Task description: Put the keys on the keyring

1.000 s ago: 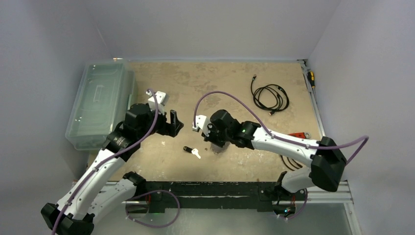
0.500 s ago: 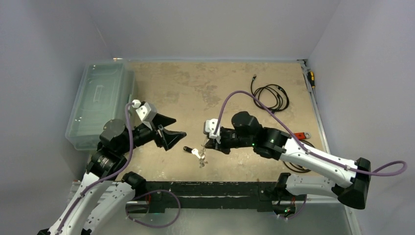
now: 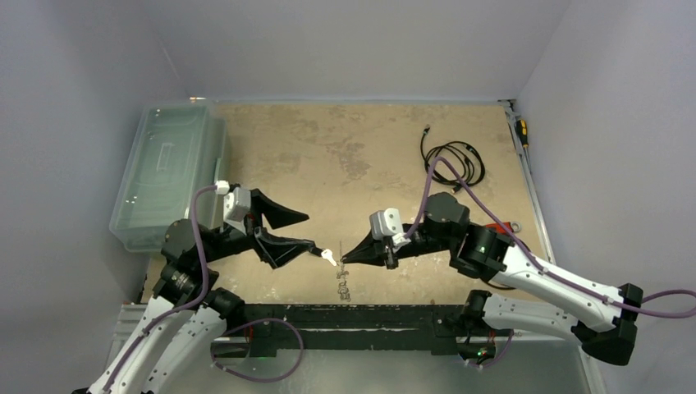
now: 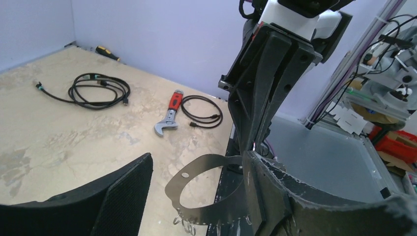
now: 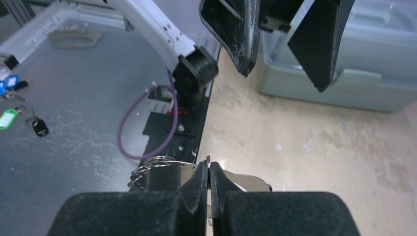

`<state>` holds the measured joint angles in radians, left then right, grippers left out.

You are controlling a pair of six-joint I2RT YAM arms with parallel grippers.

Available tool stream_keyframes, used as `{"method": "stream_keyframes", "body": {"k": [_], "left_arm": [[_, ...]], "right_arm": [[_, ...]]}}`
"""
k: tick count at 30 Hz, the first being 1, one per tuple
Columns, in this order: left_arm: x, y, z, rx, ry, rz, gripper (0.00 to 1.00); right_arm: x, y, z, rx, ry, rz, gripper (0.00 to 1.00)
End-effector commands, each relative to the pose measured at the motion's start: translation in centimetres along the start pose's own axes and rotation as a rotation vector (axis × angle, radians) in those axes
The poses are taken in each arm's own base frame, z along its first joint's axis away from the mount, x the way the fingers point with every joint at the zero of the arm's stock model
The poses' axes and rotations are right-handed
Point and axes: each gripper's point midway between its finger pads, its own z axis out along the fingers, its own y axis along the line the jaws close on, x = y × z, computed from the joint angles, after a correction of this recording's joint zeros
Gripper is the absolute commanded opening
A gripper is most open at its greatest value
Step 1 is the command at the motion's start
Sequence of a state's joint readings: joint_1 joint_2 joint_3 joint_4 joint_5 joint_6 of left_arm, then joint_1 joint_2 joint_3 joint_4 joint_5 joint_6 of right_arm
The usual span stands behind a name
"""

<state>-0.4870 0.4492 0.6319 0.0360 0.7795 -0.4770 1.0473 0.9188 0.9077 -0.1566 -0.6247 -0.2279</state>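
The right gripper [image 3: 351, 256] has carried the keyring [image 4: 199, 165] to the near edge of the desk [image 3: 369, 148]; the left gripper [image 3: 311, 231] has swung up above the keys [image 3: 328, 257].

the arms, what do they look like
The left arm and right arm have white links with black joints; a purple cable runs along each. The left gripper and right gripper have black wedge-shaped fingers and a white block behind.

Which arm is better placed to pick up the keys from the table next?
Left, probably. The left gripper is open with its fingertips high above the keys, while the right gripper is shut on the keyring and cannot take anything else.
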Motion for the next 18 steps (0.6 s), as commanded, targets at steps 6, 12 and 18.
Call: {"method": "stream_keyframes", "body": {"k": [6,12,18], "left_arm": [[-2.4,-2.3,-0.1,0.105,-0.148,-0.002,0.63],[-2.6,-2.4,-0.2,0.119,-0.192,0.021,0.60],[-1.4,-2.0,0.7,0.142,-0.164,0.038,0.55]], "right_arm": [[-6.7,1.4,-1.4,-0.014,-0.325,-0.101,0.00],[-7.6,0.3,-1.3,0.038,-0.367,-0.066,0.00],[-7.8,-0.2,-0.8,0.041,-0.361,-0.044,0.00]]}}
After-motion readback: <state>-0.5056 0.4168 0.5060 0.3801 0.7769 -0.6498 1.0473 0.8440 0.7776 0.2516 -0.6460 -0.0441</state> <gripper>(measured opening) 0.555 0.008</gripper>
